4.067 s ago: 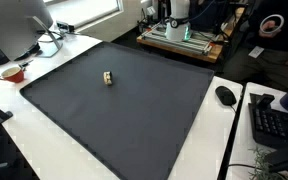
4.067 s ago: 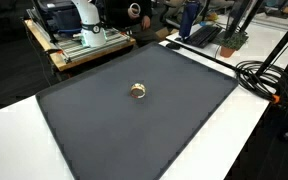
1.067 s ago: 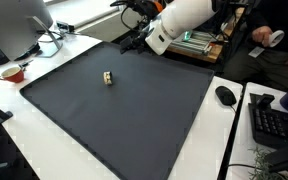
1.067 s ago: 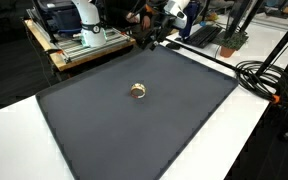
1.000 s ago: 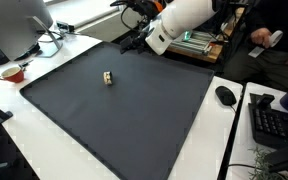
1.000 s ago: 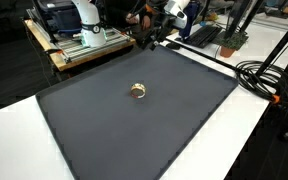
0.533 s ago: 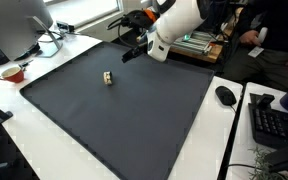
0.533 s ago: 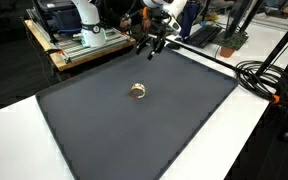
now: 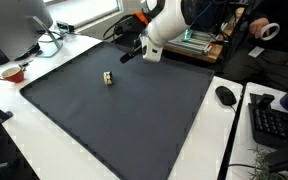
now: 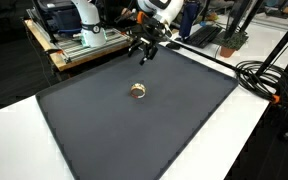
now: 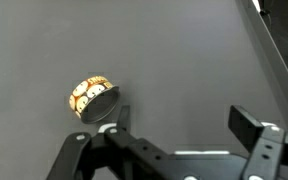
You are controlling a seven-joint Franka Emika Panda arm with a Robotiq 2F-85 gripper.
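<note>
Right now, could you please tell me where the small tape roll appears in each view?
In an exterior view: tape roll left of centre, upper half.
In an exterior view: tape roll near the middle.
Wrist view: tape roll left of centre.
Shared landmark: the dark mat it lies on.

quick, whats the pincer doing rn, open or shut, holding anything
Pincer: open, holding nothing; it hangs over the dark mat, apart from the small patterned roll.
</note>
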